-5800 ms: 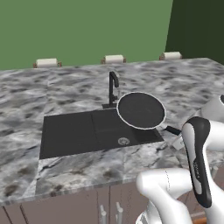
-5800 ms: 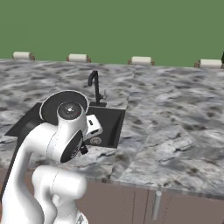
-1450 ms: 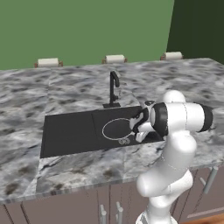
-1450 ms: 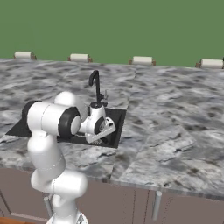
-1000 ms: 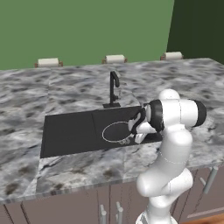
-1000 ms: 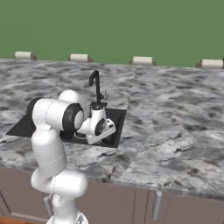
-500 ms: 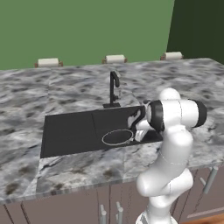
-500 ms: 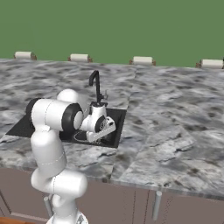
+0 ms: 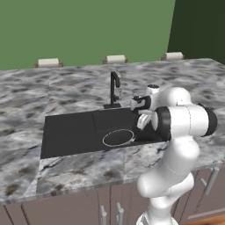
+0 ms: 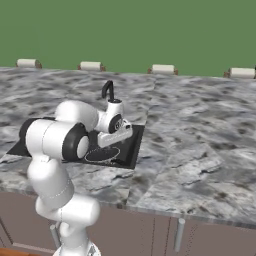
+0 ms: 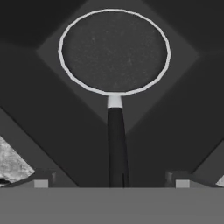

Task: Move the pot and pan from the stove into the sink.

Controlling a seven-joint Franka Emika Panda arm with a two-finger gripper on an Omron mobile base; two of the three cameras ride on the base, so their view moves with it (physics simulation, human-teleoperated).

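My two-finger gripper (image 11: 109,183) stands spread wide, its dark tips well apart above the long black handle (image 11: 116,144), and it holds nothing. Just beyond the tips, the flat round black frying pan with its thin light rim (image 11: 114,50) lies flat on the floor of the rectangular black recessed sink (image 9: 70,132), toward the basin's right end in the left base view. The slim black faucet (image 9: 114,90) rises at the back edge, just behind my hand, and the grey marbled counter (image 9: 88,167) runs around the basin.

The pan looks delivered, I judge, so the risk now lies in moving away. The handle lies below my fingers, which have risen clear of it; if I dip again, a tip could catch it and drag or tip the pan. A backward swing could knock the faucet. The beige pot and the stove lie outside these views, so that half remains, I judge.
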